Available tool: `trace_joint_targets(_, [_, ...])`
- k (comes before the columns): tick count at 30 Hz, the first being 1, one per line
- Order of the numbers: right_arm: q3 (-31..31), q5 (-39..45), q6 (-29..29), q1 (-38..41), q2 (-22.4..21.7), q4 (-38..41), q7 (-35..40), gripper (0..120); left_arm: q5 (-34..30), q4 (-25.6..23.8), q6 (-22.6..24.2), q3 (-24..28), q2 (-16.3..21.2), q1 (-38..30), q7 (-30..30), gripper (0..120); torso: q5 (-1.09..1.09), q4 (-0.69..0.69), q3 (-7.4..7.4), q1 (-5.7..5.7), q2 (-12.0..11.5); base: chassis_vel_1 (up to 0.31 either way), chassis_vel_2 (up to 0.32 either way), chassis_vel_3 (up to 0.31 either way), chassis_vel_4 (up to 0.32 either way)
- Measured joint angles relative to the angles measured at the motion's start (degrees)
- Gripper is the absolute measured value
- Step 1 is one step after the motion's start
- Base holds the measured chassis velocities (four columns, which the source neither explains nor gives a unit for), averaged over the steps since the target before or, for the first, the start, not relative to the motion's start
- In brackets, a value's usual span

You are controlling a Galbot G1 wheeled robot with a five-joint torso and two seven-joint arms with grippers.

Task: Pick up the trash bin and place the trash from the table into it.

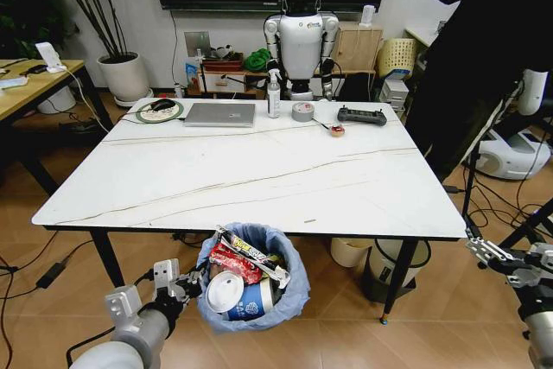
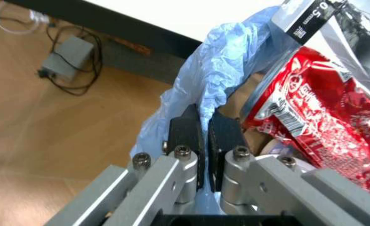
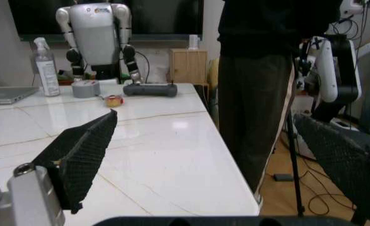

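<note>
The trash bin, lined with a light-blue bag, hangs just below the front edge of the table. It holds the trash: a red wrapper, a white lid, a blue-and-white cup and a black-and-white packet. My left gripper is at the bin's left side, shut on the bag-lined rim. My right gripper hovers open and empty off the table's front right corner, its mesh-padded fingers spread wide.
Along the table's far edge lie a silver laptop, a spray bottle, a grey tape roll, a small red-yellow item and a black controller. A person in dark clothes stands at the right. Other bins sit under the table.
</note>
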Motion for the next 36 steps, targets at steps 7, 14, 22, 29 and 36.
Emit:
trace_joint_targets(7, [0.0,0.0,0.0,0.0,0.0,0.0,0.0,100,5.8,0.7,-0.8,0.1,-0.7,0.2,-0.7,0,0.0,0.0,0.0,0.0,0.0,0.0,0.0,0.0,0.0])
trace_joint_targets(14, [-0.1,0.1,-0.1,0.0,0.0,0.0,0.0,100,7.7,0.9,-1.1,0.3,-0.9,0.8,-1.1,0,0.0,0.0,0.0,0.0,0.0,0.0,0.0,0.0,0.0])
trace_joint_targets(22, [-0.1,0.1,-0.1,0.0,-0.1,0.0,0.0,100,6.9,0.9,-0.7,0.3,-0.8,0.7,-1.7,0,0.0,0.0,-0.01,-0.02,0.0,0.0,0.0,0.0,0.0])
trace_joint_targets(29, [-0.1,0.1,-0.1,0.1,-0.1,0.0,0.0,100,5.1,0.3,-0.1,0.6,-1.2,0.5,-2.2,0,0.0,0.0,-0.78,-0.74,-1.5,0.0,0.0,0.0,0.0])
trace_joint_targets(36, [-0.1,0.1,-0.1,0.1,-0.1,0.0,0.0,100,4.4,0.1,0.0,0.8,-1.4,0.7,-2.3,0,0.01,0.0,-2.08,-1.85,-4.0,0.0,0.0,0.0,0.0])
